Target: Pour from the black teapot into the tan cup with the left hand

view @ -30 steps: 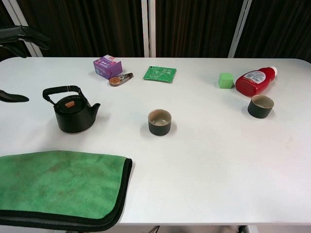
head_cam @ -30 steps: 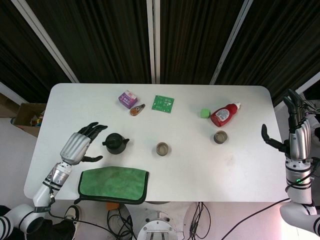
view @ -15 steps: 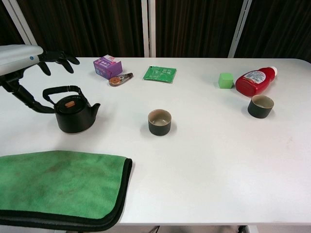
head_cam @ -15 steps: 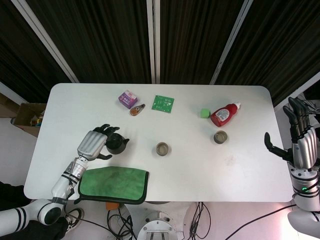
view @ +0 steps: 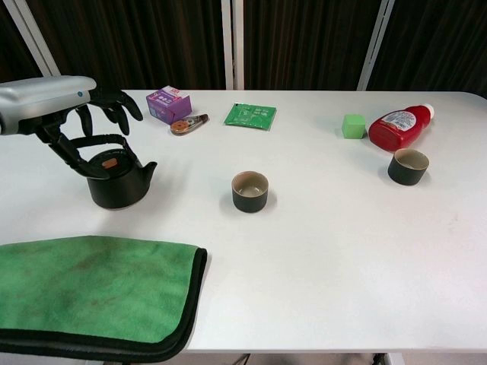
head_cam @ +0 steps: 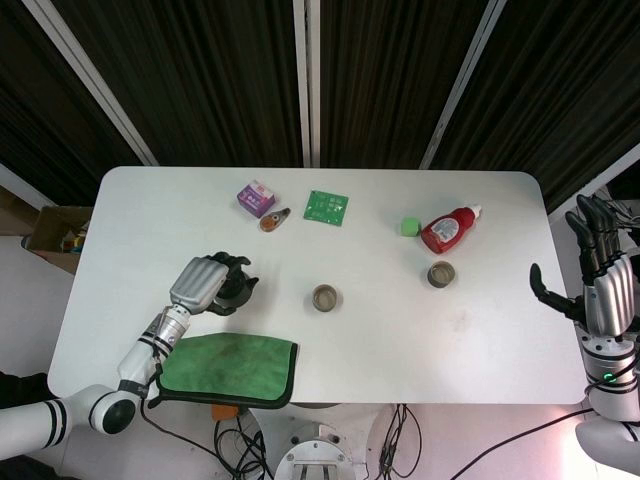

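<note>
Change noted: over the last second the left robot hand point(view: 91, 114) has been brought in from the left edge of the bench point(view: 327, 251) and is now set directly over the black teapot point(view: 116, 181). Its fingers are spread and curled down around the arched handle; whether the handle is actually gripped cannot be told from either view. The teapot stands upright at the near left of the bench, spout pointing right, in the same place as a second ago, so it is judged not yet lifted. The reach is taken as finished and the grasp as the step in hand; lifting and pouring are still to be done.

The tan cup point(view: 250, 191) stands upright to the right of the teapot, well apart from it, mouth open and unobstructed. A second, similar cup point(view: 408, 166) is noted far right, just beside the red bottle point(view: 399, 128); confusion between the two is a possible risk.

View comparison: in the head view the teapot point(head_cam: 236, 285) is largely covered by the back of the left robot hand point(head_cam: 207, 284), while the chest view shows the handle and fingers from the side. The right robot hand point(head_cam: 592, 270) is seen only in the head view, fingers wide, holding nothing, off the right edge of the bench. The green cloth point(view: 91, 293) lies at the near left.
</note>
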`<action>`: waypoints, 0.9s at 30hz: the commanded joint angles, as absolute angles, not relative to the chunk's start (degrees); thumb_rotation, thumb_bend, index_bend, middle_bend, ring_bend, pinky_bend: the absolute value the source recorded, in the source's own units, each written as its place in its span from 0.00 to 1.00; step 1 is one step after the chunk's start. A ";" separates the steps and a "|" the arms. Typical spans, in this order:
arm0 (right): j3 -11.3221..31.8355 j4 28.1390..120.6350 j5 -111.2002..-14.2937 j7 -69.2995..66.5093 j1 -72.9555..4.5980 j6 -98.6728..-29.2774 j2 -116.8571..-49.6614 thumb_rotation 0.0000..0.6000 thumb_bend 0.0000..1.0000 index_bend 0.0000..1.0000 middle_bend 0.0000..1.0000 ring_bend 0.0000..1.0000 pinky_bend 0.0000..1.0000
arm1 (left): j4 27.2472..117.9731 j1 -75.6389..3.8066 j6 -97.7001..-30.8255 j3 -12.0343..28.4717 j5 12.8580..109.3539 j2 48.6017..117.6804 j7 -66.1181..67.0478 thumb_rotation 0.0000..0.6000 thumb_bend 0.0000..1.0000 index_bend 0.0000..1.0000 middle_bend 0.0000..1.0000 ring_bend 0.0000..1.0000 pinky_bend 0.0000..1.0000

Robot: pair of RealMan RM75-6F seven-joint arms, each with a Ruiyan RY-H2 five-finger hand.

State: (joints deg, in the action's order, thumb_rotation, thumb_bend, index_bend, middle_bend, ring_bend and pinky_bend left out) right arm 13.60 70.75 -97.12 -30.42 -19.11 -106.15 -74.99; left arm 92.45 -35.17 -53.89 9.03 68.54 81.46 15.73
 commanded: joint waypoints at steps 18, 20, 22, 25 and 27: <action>13.35 69.55 -96.33 -31.25 -19.11 -106.47 -75.19 1.00 0.45 0.00 0.00 0.00 0.00 | 90.84 -37.34 -51.12 8.64 64.58 81.34 12.64 1.00 0.03 0.32 0.44 0.36 0.51; 13.26 69.45 -96.27 -31.22 -19.11 -106.39 -75.27 1.00 0.45 0.00 0.00 0.00 0.00 | 90.83 -37.48 -51.01 8.45 64.47 81.24 12.62 1.00 0.03 0.33 0.44 0.36 0.51; 13.18 69.40 -96.22 -31.19 -19.14 -106.24 -75.31 1.00 0.45 0.00 0.00 0.00 0.00 | 90.84 -37.56 -51.09 8.30 64.44 81.19 12.66 1.00 0.03 0.34 0.45 0.37 0.51; 13.11 69.36 -96.18 -31.11 -19.18 -106.16 -75.41 1.00 0.45 0.00 0.00 0.00 0.00 | 90.94 -37.62 -51.32 8.18 64.22 81.09 12.67 1.00 0.03 0.35 0.46 0.38 0.51; 13.03 69.30 -96.15 -31.08 -19.16 -106.14 -75.47 1.00 0.45 0.00 0.00 0.00 0.00 | 91.02 -37.69 -51.40 8.08 64.03 80.97 12.72 1.00 0.03 0.35 0.46 0.38 0.51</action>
State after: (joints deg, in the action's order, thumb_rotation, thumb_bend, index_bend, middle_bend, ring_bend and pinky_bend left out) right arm 13.03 69.30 -96.15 -31.08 -19.16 -106.15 -75.48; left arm 91.01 -37.68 -51.39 8.09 64.04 80.98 12.71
